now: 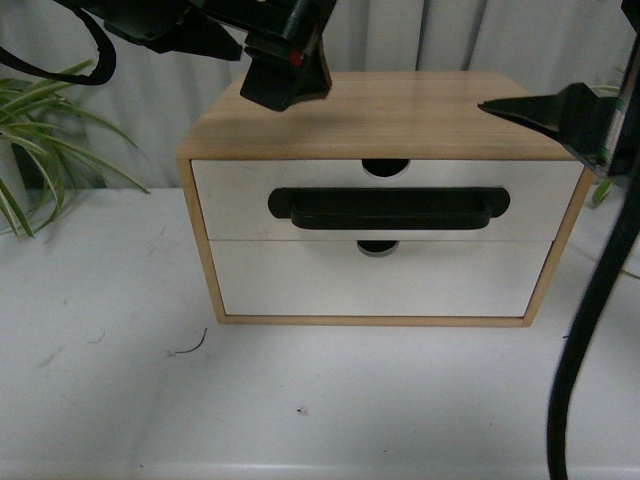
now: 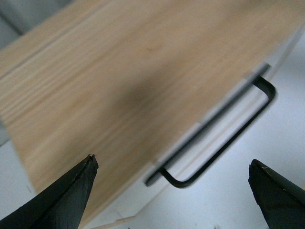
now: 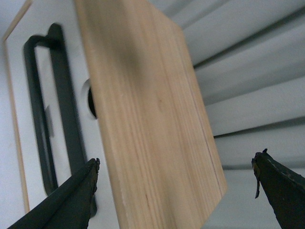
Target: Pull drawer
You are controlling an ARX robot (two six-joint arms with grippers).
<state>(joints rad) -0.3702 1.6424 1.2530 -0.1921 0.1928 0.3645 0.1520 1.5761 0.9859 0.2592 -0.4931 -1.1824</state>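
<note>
The drawer (image 1: pixel 240 195) is the upper white front in a light wood cabinet (image 1: pixel 400 115). It carries a long black bar handle (image 1: pixel 388 208) and a half-round notch (image 1: pixel 385 167), and it sits flush, shut. My left gripper (image 1: pixel 288 80) hangs open above the cabinet's top, back left. In the left wrist view the handle (image 2: pixel 224 138) shows beyond the top's front edge, between the spread fingers (image 2: pixel 71 195). My right gripper (image 1: pixel 545 110) is open over the top's right edge. The right wrist view shows the handle (image 3: pixel 66 119) and the notch (image 3: pixel 90 98).
Below the drawer is a plain white front (image 1: pixel 300 280) without a handle, with its own notch (image 1: pixel 377 246). The cabinet stands on a white table (image 1: pixel 300 400). A green plant (image 1: pixel 30 130) is at the left. A black cable (image 1: pixel 595 300) hangs at the right. Grey curtains hang behind.
</note>
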